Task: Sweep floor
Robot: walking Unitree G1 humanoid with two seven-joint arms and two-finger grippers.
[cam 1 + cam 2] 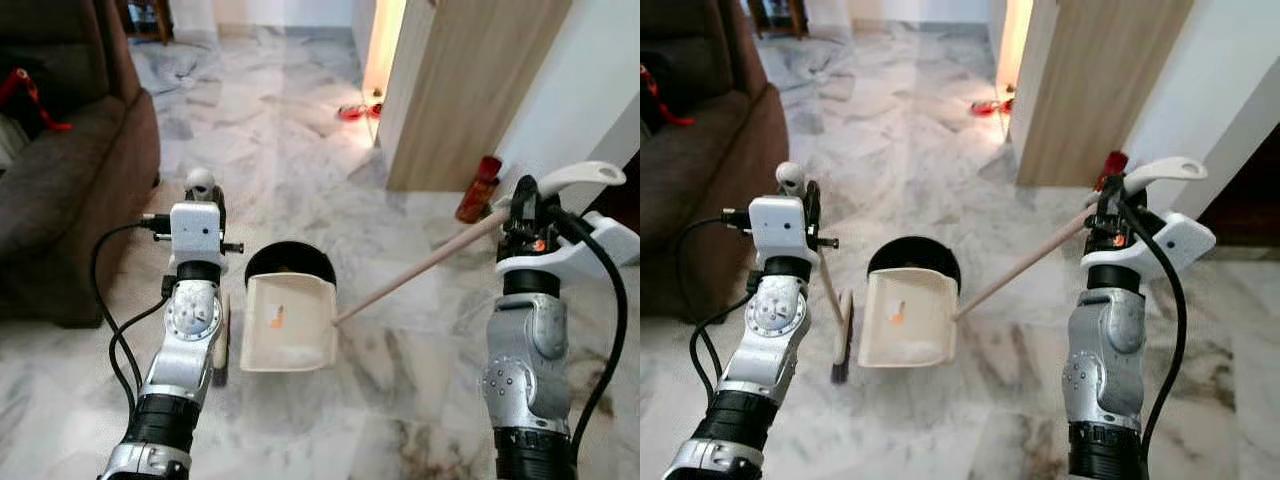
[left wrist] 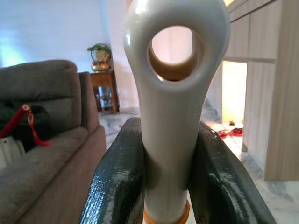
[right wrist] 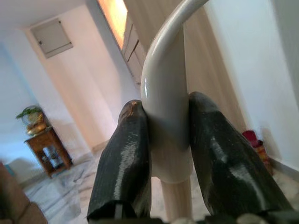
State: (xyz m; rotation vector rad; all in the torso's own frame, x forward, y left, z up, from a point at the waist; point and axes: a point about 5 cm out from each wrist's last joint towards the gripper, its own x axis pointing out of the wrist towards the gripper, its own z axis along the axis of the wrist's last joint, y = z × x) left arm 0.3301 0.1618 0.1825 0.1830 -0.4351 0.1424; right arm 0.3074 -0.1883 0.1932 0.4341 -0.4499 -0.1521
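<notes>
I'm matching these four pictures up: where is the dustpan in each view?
Left eye view: dustpan low centre on the marble floor, pole slanting up right.
Right eye view: low, left of centre.
Right wrist view: its white grip clamped by the right end effector.
Left wrist view: the broom handle instead, in the left end effector.
Shared landmark: the wooden cabinet.

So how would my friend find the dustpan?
Start at the brown sofa, then look right across the marble floor. Between the robot's two arms lies the dustpan, cream and scoop-shaped with a long wooden handle slanting up to the right hand.
</notes>
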